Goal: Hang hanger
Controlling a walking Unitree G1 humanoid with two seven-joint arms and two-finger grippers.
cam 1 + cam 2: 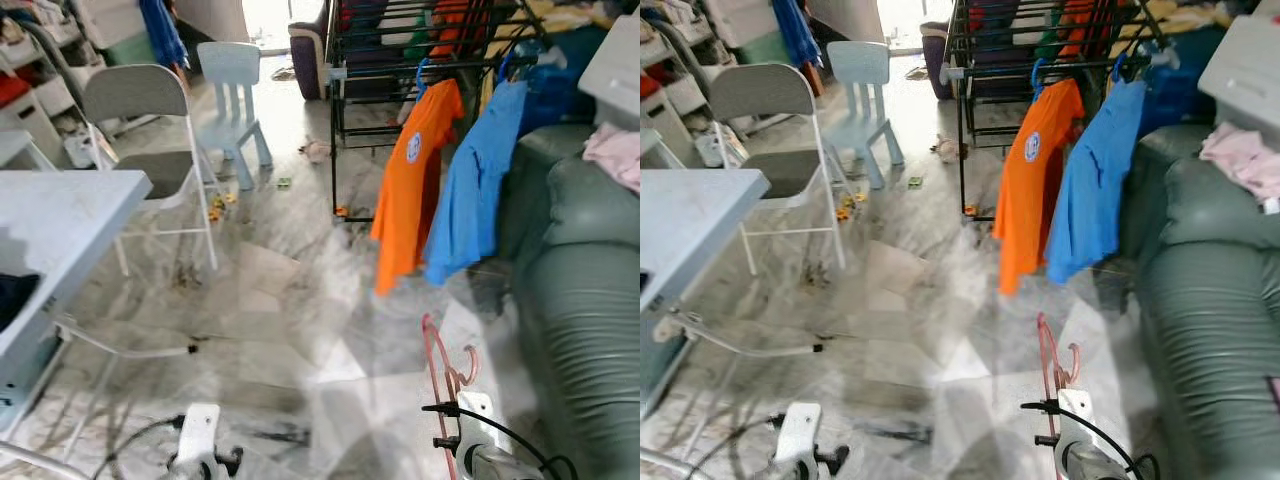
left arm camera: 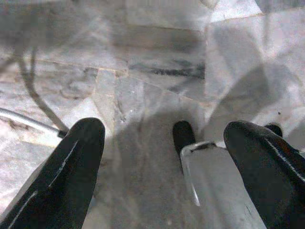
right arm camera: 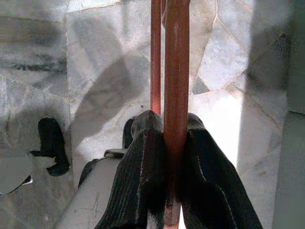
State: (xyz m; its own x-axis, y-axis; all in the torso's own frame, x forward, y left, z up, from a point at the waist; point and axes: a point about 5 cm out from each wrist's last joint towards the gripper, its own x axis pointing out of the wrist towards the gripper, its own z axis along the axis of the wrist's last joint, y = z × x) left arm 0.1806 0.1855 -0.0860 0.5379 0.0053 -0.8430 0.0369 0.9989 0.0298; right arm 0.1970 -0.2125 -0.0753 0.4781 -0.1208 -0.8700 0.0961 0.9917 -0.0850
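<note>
A pink plastic hanger (image 1: 440, 365) stands upright at the lower right, over the marble floor. My right gripper (image 3: 171, 143) is shut on the hanger (image 3: 176, 71), its two black fingers pressed against the pink bar. A black drying rack (image 1: 420, 60) stands ahead, across the floor, with an orange shirt (image 1: 412, 185) and a blue shirt (image 1: 475, 185) hanging from its front rail. My left gripper (image 2: 164, 157) is open with nothing between its fingers, high over the floor; its arm (image 1: 200, 440) shows at the bottom left.
A green sofa (image 1: 585, 300) lines the right side with pink cloth (image 1: 615, 150) on it. A grey folding chair (image 1: 145, 140) and a small light-blue chair (image 1: 232, 95) stand to the left, beside a white table (image 1: 60, 225). Small toys (image 1: 285, 182) litter the floor.
</note>
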